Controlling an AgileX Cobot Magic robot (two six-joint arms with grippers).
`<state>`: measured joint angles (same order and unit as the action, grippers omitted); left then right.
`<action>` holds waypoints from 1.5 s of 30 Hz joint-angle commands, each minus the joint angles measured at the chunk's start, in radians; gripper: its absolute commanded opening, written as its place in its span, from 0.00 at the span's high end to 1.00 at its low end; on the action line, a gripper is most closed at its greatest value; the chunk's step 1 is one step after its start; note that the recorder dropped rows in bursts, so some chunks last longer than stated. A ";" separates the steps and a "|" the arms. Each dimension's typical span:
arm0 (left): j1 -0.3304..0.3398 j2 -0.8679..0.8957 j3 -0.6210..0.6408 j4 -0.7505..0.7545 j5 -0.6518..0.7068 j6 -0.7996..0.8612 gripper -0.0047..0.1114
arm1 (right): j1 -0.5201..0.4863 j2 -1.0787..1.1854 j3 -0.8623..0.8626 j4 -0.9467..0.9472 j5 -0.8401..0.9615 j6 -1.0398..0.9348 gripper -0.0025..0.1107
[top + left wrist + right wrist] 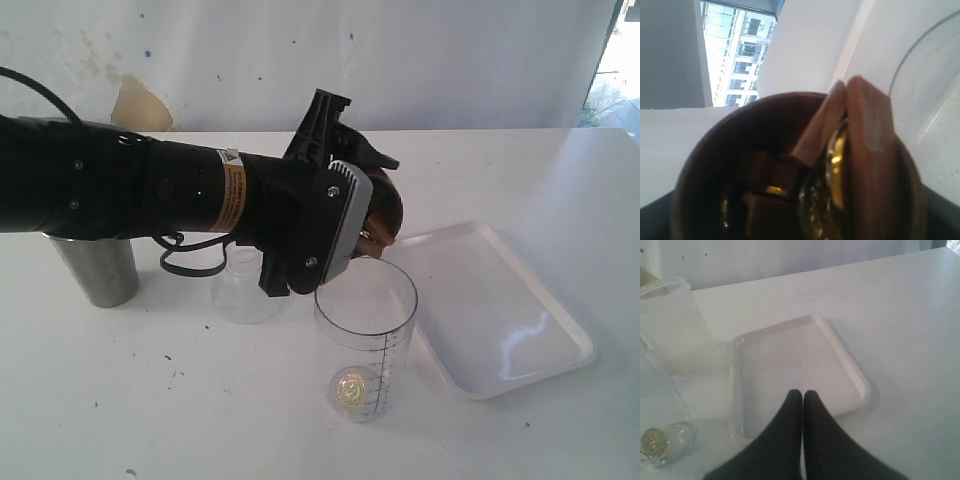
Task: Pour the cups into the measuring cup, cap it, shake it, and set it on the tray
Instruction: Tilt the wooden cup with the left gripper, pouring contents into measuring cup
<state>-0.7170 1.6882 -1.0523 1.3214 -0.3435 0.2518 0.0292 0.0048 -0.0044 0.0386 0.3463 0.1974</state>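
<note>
My left gripper [372, 205] is shut on the brown wooden cup [387, 212] and holds it tipped over the rim of the clear measuring cup [365, 335]. In the left wrist view the wooden cup [705, 165] fills the frame, with brown wooden pieces [867, 150] and gold coins [837, 155] at its mouth. One gold coin [352, 388] lies at the measuring cup's bottom. The steel tumbler [100, 268] stands upright at the left. My right gripper [802, 392] is shut and empty in front of the white tray [790, 360]; it is out of the exterior view.
A clear dome-shaped cap [245, 290] stands just left of the measuring cup, under the left arm. The tray [500, 310] lies right of the measuring cup [675, 437]. A black cable [190, 262] loops below the left arm. A white wall closes the table's back.
</note>
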 commanded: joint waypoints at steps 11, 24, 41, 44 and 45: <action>-0.005 -0.003 -0.009 -0.012 -0.002 0.224 0.96 | -0.008 -0.005 0.004 -0.006 -0.002 0.000 0.98; -0.005 -0.003 -0.009 -0.068 -0.001 0.362 0.96 | -0.008 -0.005 0.004 -0.006 -0.002 0.000 0.98; -0.005 -0.003 -0.009 -0.096 -0.033 0.534 0.96 | -0.008 -0.005 0.004 -0.006 -0.002 0.000 0.98; -0.005 -0.003 -0.009 -0.201 -0.083 0.528 0.96 | -0.008 -0.005 0.004 -0.006 -0.002 0.000 0.98; -0.005 -0.003 -0.009 -0.234 -0.095 0.528 0.96 | -0.008 -0.005 0.004 -0.006 -0.002 0.000 0.98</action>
<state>-0.7170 1.6882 -1.0523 1.1880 -0.3880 0.7841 0.0292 0.0048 -0.0044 0.0386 0.3463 0.1974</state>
